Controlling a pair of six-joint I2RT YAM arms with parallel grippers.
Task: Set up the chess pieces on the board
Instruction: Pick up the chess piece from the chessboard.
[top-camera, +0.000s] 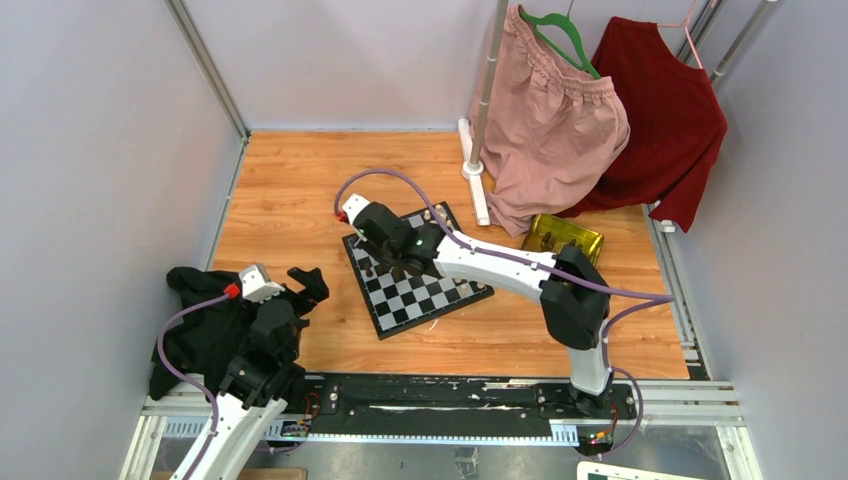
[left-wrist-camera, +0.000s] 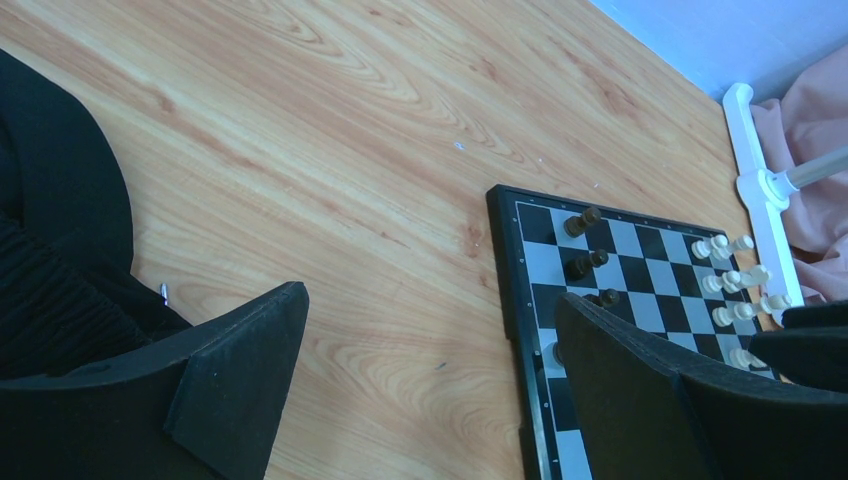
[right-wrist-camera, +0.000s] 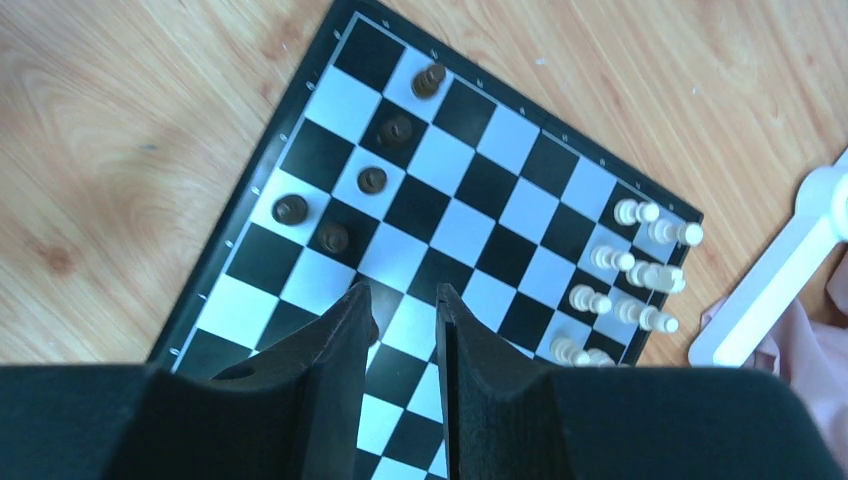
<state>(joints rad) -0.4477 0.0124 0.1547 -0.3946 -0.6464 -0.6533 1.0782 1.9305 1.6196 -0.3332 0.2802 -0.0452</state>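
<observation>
The board (top-camera: 432, 300) lies tilted on the wooden table. Several dark chess pieces (right-wrist-camera: 372, 180) stand in a loose cluster near its left corner, also seen as dark chess pieces (left-wrist-camera: 585, 265) in the left wrist view. Several cream pieces (right-wrist-camera: 640, 275) crowd the opposite edge. My right gripper (right-wrist-camera: 400, 292) hangs low over the board just below the dark cluster. Its fingers are narrowly apart and only squares show between them. A brown speck peeks out at the left finger's tip (right-wrist-camera: 362, 300). My left gripper (left-wrist-camera: 430, 300) is wide open over bare wood, left of the board (left-wrist-camera: 640, 260).
A black cloth (top-camera: 195, 320) lies at the near left beside the left arm. A gold tray (top-camera: 565, 238) sits right of the board. The white foot of a garment rack (top-camera: 472, 170) stands behind it, with pink (top-camera: 550, 120) and red (top-camera: 665, 110) clothes hanging.
</observation>
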